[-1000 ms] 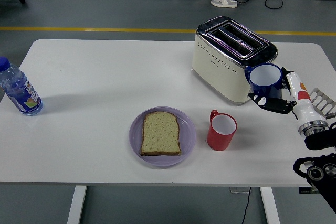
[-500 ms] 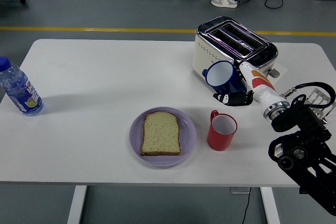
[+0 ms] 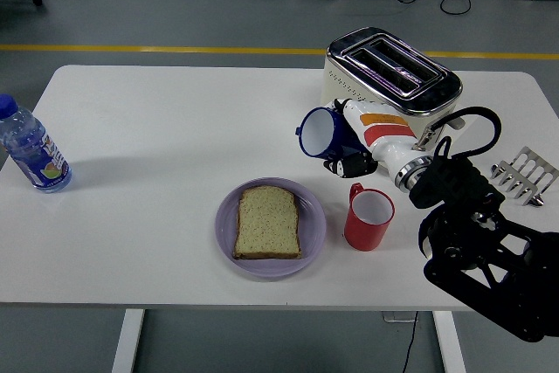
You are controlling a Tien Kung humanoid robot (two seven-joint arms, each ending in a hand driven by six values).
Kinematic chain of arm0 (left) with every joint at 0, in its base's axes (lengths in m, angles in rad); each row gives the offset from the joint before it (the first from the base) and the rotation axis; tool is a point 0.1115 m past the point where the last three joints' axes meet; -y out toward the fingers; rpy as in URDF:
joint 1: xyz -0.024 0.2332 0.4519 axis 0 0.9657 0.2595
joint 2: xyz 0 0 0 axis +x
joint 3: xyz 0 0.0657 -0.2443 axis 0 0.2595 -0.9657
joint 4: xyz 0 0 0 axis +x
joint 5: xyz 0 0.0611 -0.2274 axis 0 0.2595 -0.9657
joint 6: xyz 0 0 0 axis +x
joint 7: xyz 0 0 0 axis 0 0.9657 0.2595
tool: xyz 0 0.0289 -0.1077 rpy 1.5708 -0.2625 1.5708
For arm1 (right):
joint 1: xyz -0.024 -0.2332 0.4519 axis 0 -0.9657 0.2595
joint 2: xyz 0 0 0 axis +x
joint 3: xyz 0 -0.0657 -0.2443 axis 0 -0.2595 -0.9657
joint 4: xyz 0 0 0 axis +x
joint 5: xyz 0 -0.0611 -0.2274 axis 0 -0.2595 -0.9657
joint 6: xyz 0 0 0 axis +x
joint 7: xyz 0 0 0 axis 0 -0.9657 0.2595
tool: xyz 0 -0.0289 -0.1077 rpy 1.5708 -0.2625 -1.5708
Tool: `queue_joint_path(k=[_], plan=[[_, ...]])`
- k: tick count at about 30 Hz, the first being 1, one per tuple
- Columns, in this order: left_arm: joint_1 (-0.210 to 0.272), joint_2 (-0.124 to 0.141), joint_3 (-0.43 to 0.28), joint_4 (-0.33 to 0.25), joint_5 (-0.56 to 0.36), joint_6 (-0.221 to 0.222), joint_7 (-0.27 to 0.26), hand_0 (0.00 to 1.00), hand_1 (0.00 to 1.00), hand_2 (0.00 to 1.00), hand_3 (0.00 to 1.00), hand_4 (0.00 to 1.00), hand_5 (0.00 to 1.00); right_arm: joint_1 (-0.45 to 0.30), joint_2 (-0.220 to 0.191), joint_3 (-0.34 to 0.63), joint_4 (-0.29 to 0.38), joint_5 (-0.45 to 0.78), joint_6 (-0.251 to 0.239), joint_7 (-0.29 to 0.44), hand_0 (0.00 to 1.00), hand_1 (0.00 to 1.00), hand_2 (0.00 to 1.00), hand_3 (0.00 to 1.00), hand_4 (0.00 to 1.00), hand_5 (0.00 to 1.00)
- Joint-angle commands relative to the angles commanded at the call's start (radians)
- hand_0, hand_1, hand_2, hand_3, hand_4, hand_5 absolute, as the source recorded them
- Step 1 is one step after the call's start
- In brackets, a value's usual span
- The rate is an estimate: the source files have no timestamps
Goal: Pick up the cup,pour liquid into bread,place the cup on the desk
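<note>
Right hand is gripping the blue cup, fingers wrapping under and around the cup body. The cup is being held in the air and tilted well over on its side, with the mouth facing left and slightly toward the camera. It is hanging above the tabletop, up and to the right of the purple plate, not over the bread itself. The white forearm shell with a red-orange band is held up just in front of the toaster.

Bread slice is lying flat in the middle of the plate, near the front edge of the tabletop. Red mug is standing upright just beside the plate on its right, handle pointing up-left, directly below the right wrist. No liquid can be seen inside the blue cup; the interior is reading only as plain and pale from this angle.

Water bottle is standing upright at the far left edge, well apart from everything else. A metal toast rack is sitting at the right edge.
</note>
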Motion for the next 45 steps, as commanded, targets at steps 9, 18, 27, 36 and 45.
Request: queue_joint_path(k=[9, 18, 27, 36, 45], plan=[[0.002, 0.001, -0.003, 0.000, -0.004, 0.000, 0.000, 0.634, 0.646, 0.656, 0.509, 0.243, 0.849, 0.149, -0.030, -0.201, -0.034, -0.117, 0.049, -0.001, 0.419, 0.439, 0.567, 0.564, 0.653, 0.002], [0.008, 0.000, 0.003, 0.000, -0.008, 0.001, 0.000, 0.634, 0.646, 0.656, 0.509, 0.241, 0.848, 0.249, -0.048, -0.317, -0.030, -0.197, 0.067, -0.001, 0.423, 0.448, 0.570, 0.566, 0.625, 0.002], [0.015, -0.003, 0.008, 0.000, -0.014, 0.001, 0.000, 0.634, 0.646, 0.656, 0.509, 0.241, 0.847, 0.284, -0.047, -0.407, -0.029, -0.351, 0.041, -0.049, 0.451, 0.466, 0.578, 0.565, 0.629, 0.002], [0.024, -0.005, 0.018, 0.001, -0.020, 0.001, 0.000, 0.635, 0.647, 0.656, 0.509, 0.241, 0.847, 0.313, -0.048, -0.471, -0.021, -0.371, 0.124, -0.078, 0.522, 0.493, 0.597, 0.564, 0.625, 0.002], [0.024, -0.006, 0.022, 0.001, -0.021, 0.001, 0.000, 0.635, 0.647, 0.656, 0.509, 0.241, 0.847, 0.302, -0.046, -0.448, -0.018, -0.371, 0.157, -0.078, 0.517, 0.493, 0.597, 0.566, 0.624, 0.002]])
